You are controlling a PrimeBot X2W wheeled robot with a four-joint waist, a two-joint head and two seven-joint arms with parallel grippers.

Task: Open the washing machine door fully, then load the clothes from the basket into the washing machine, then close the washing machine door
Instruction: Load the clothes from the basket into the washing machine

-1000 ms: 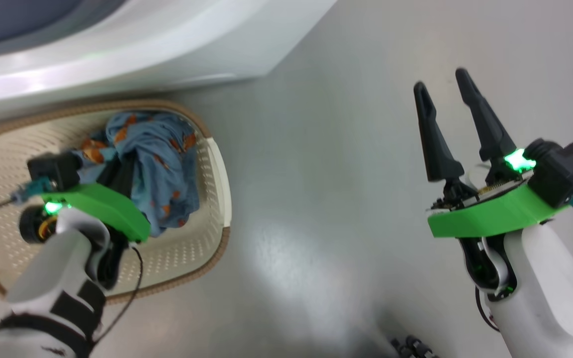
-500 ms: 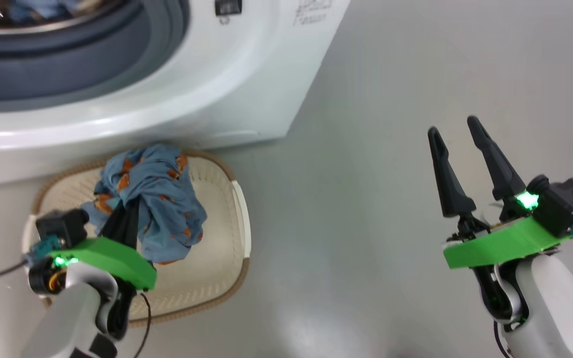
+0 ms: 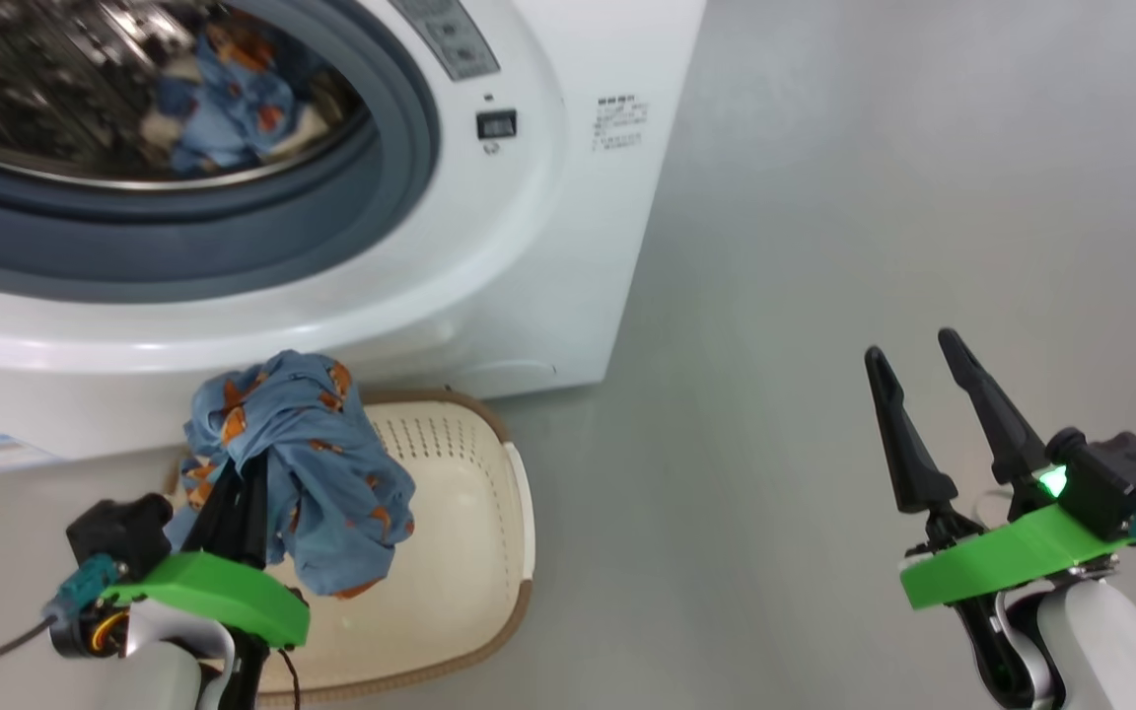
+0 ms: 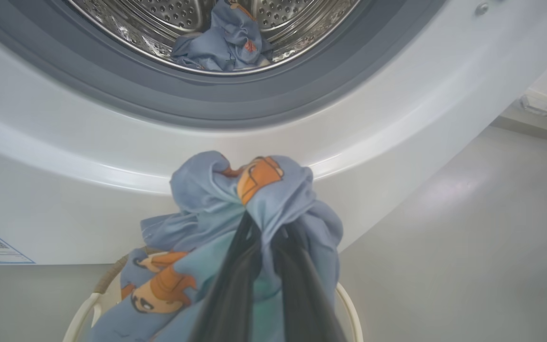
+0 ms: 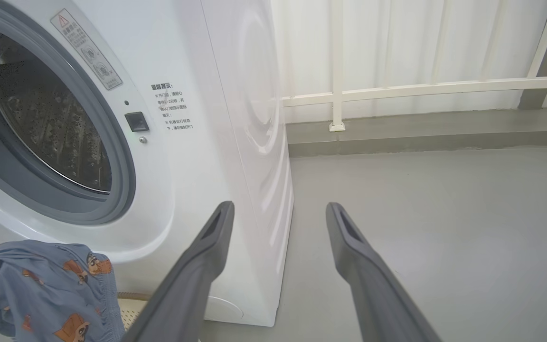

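Left pincer (image 4: 261, 228) is clamping tight on the clothes (image 3: 302, 473) at lower left over the basket (image 3: 514, 532), right pincer (image 3: 910, 345) is hanging wide and empty; it should be lifting high, clearing the door seal (image 3: 410, 148) into the upper-left drum (image 3: 55, 89).

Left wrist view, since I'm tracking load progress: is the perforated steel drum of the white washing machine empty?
No, a crumpled blue garment with orange print lies inside the perforated steel drum.
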